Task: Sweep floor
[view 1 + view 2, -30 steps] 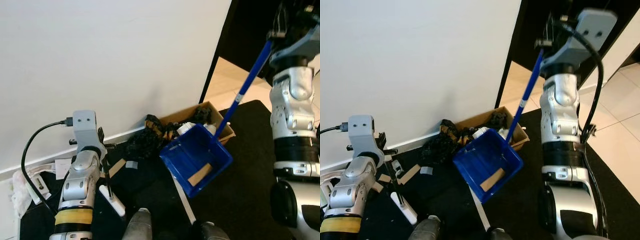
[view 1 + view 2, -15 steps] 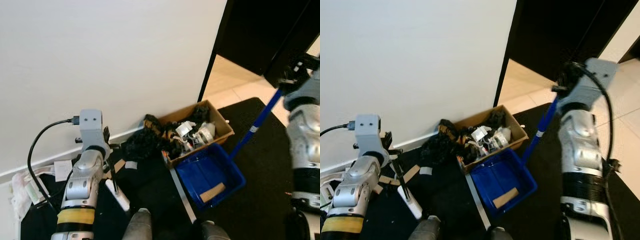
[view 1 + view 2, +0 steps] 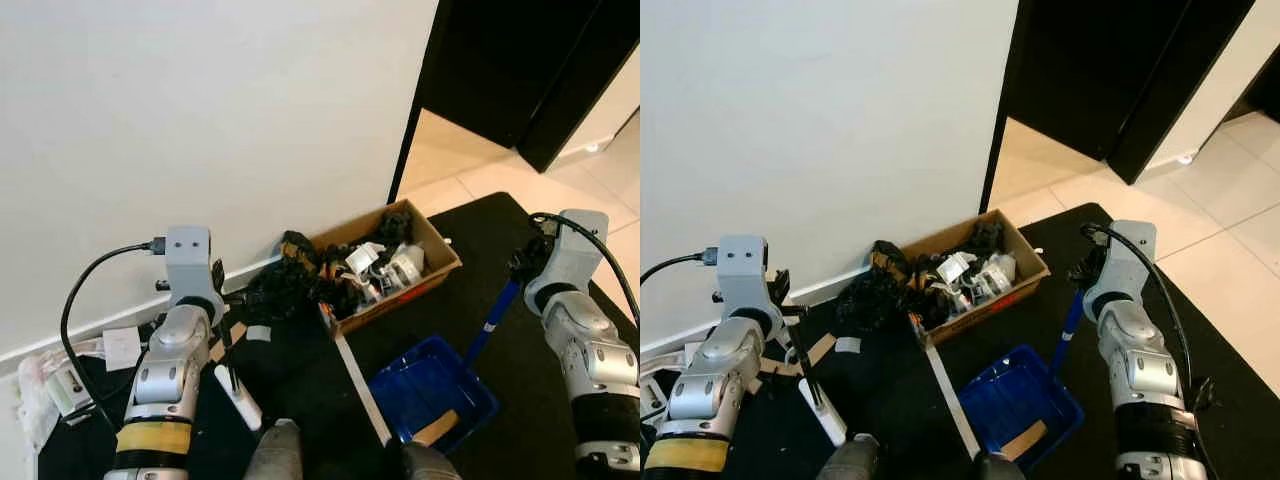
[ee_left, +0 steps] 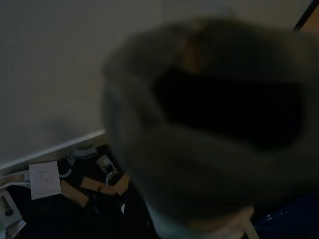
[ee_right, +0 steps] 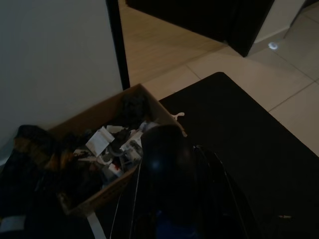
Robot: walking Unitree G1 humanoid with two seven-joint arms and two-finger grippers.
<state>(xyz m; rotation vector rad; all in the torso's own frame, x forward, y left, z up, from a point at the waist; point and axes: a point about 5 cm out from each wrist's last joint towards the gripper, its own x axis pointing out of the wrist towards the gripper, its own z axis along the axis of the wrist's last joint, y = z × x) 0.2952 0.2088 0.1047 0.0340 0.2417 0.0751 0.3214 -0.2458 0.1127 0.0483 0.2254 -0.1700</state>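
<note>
The blue dustpan (image 3: 432, 388) sits low on the black mat (image 3: 500, 260), at about five o'clock from the cardboard box (image 3: 385, 268), with a flat tan scrap (image 3: 437, 428) lying at its near lip. Its long blue handle (image 3: 493, 318) slants up toward two o'clock and ends at the right tool (image 3: 527, 262), which is clenched around the top of it, the silver forearm below.

The box stands against the foot of the white wall (image 3: 200, 120), close to the black door frame (image 3: 415, 120), and is crammed with white and black rubbish. A heap of dark crumpled stuff (image 3: 285, 285) spills onto the floor at its nine o'clock side. A pale strip (image 3: 360, 388) runs from the box corner down toward six o'clock.

Over at the other side, the left tool (image 3: 222, 310) is closed on a thin dark stick, the broom handle (image 3: 226, 345), which drops to a white broom head (image 3: 238, 397) resting on the mat. Around it, along the baseboard, lie tan scraps (image 4: 82, 186), a white paper slip (image 3: 121, 347) and a clear wrapper (image 3: 45, 385). In the left wrist view something blurred and grey blocks most of the sight. Beyond the doorway, beige floor tiles (image 3: 470, 170) run off at one o'clock.
</note>
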